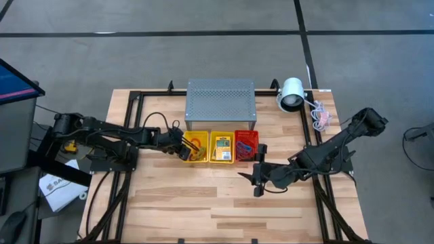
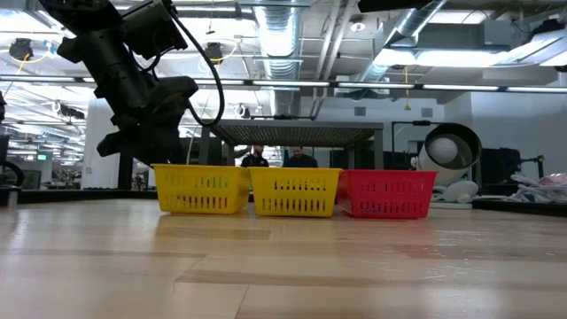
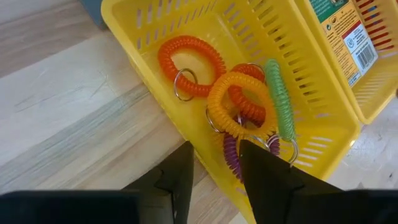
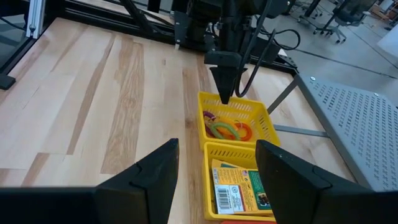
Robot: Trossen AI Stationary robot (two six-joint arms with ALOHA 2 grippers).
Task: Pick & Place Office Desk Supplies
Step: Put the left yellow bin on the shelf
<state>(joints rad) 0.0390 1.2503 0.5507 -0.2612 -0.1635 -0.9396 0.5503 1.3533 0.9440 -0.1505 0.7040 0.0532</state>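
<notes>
Three mesh baskets stand in a row at mid-table. The left yellow basket (image 3: 155,99) holds coiled band loops with metal rings: orange (image 3: 189,65), yellow-orange (image 3: 239,102), green (image 3: 280,99) and purple (image 3: 231,152). The middle yellow basket (image 1: 222,147) holds yellow-and-green card boxes (image 4: 239,186). The red basket (image 1: 246,145) holds small items. My left gripper (image 3: 214,171) points steeply down at the left basket's near-left rim, a gap between its fingers. My right gripper (image 1: 257,179) hangs open above bare table, on the near side of the red basket. My left gripper comes slanting down from the table's left. One finger (image 3: 180,177) shows outside the basket's wall (image 3: 205,163) and the other (image 3: 264,180) over the inside, next to the purple loop's end (image 3: 233,163). Whether either finger touches wall or loop, I cannot tell.
A big grey perforated metal shelf (image 1: 220,103) stands just behind the baskets. A white round lamp-like device (image 1: 291,93) with a cord sits at the far right. A black frame (image 1: 132,98) runs along the table's edges. Bare wood lies toward the near edge.
</notes>
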